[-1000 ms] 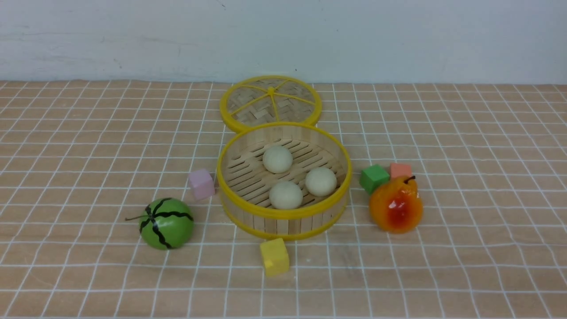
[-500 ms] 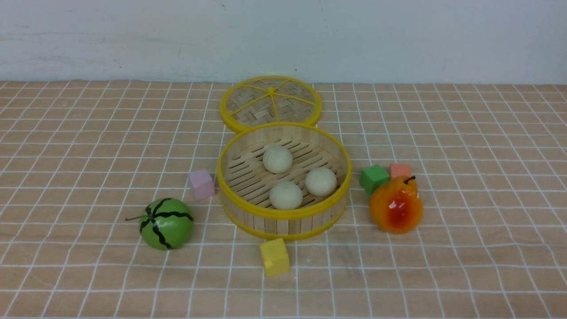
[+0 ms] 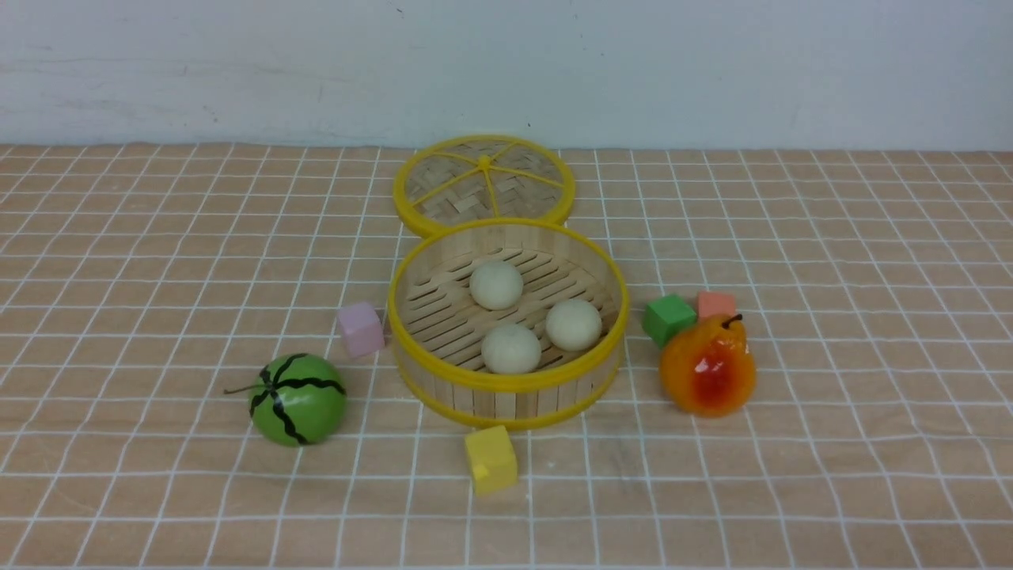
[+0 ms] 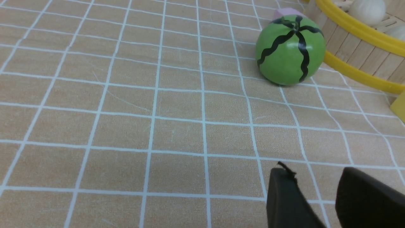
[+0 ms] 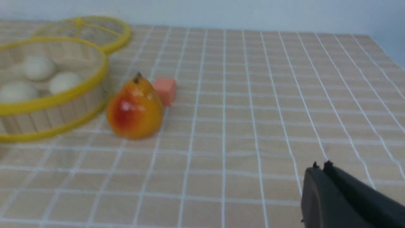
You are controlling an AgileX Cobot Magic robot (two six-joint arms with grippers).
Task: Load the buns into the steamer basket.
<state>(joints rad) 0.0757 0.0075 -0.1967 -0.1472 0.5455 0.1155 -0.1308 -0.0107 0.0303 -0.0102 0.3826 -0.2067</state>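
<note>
Holding all three buns: task looks done

Basket [image 3: 506, 388]: well clear of both grippers.
Buns [image 3: 496, 285] [image 3: 574, 324] [image 3: 511, 348]: all on its slats; none outside.
Left gripper [image 4: 316, 193]: jaws parted, empty, melon [image 4: 290, 55] ahead.
Right gripper [image 5: 320, 169]: jaws closed, empty, pear [image 5: 135, 109] ahead.

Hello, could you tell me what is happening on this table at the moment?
Nothing is being handled right now. All three cream-coloured round buns lie inside the round bamboo steamer basket with yellow rims, so the loading looks done. Its flat woven lid lies behind it. The left end effector is open and empty near the green striped melon; the right end effector is shut and empty, apart from the orange-red pear.
</note>
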